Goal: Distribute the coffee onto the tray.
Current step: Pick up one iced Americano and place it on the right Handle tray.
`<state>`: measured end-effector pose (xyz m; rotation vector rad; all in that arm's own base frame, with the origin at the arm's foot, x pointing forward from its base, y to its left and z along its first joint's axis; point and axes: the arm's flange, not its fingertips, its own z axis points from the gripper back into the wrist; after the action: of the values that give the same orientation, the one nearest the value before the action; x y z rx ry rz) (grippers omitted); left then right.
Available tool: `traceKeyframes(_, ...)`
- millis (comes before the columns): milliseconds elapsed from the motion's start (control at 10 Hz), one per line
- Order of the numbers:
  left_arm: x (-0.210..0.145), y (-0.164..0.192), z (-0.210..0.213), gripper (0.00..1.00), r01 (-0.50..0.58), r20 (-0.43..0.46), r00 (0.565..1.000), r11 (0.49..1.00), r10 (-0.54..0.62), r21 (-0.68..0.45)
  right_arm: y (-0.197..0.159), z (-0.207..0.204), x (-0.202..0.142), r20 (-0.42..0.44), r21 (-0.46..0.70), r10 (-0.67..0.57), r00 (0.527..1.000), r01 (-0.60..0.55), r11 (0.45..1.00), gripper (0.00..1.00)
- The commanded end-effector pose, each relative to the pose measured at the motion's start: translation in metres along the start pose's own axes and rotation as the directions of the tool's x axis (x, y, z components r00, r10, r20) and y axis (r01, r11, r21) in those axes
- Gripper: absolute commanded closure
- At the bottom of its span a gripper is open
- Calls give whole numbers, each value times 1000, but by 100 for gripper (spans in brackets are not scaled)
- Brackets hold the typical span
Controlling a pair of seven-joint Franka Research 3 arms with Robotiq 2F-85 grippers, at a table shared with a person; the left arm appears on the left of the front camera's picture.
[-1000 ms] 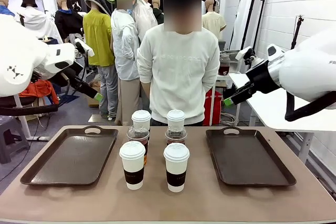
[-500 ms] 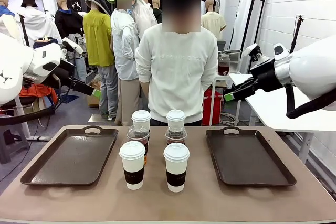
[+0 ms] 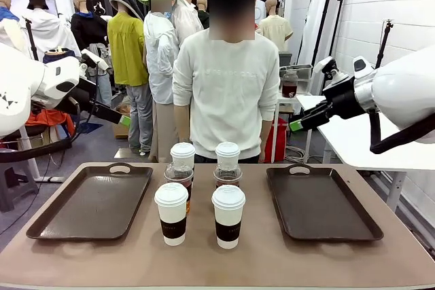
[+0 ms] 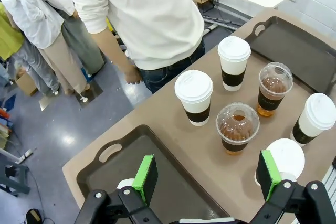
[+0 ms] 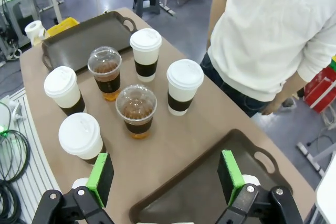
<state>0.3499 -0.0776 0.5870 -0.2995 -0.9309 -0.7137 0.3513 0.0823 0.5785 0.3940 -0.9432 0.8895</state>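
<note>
The coffee stands as several cups grouped at the table's middle. Two white lidded paper cups (image 3: 171, 212) (image 3: 228, 215) are in front, with clear dome-lidded cups (image 3: 180, 176) of amber drink behind them. A dark tray (image 3: 88, 202) lies to their left and another tray (image 3: 319, 202) to their right. My left gripper (image 3: 126, 121) hangs open, high above the table's left side. My right gripper (image 3: 293, 127) hangs open, high on the right. In the left wrist view the open gripper (image 4: 207, 177) looks down on a tray (image 4: 173, 182) and the cups (image 4: 237, 128). In the right wrist view the open gripper (image 5: 165, 178) looks down on a tray (image 5: 194, 182) and the cups (image 5: 136, 111).
A person in a white sweater (image 3: 228, 93) stands at the table's far edge, right behind the cups, arms down. Bare brown tabletop (image 3: 217, 263) runs along the near edge. A white table (image 3: 353, 140) stands off to the right.
My left gripper has stayed in about the same place, and my right gripper has shifted slightly up. The person has edged a little to the left. The cups and trays have not moved.
</note>
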Motion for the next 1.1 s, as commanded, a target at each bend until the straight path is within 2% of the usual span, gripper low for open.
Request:
traceKeyframes(0,0,-1,1,0,-1,3,1000,1000,1,-13,0,1,-1,2,13,-2,1000,2,1000,0)
traceKeyframes(900,0,-1,1,0,-1,3,1000,1000,1,-13,0,0,0,0,0,0,1000,0,1000,0)
traceKeyframes(1000,0,-1,1,0,-1,3,1000,1000,1,-13,-9,-1,3,-17,6,12,1000,-12,1000,0)
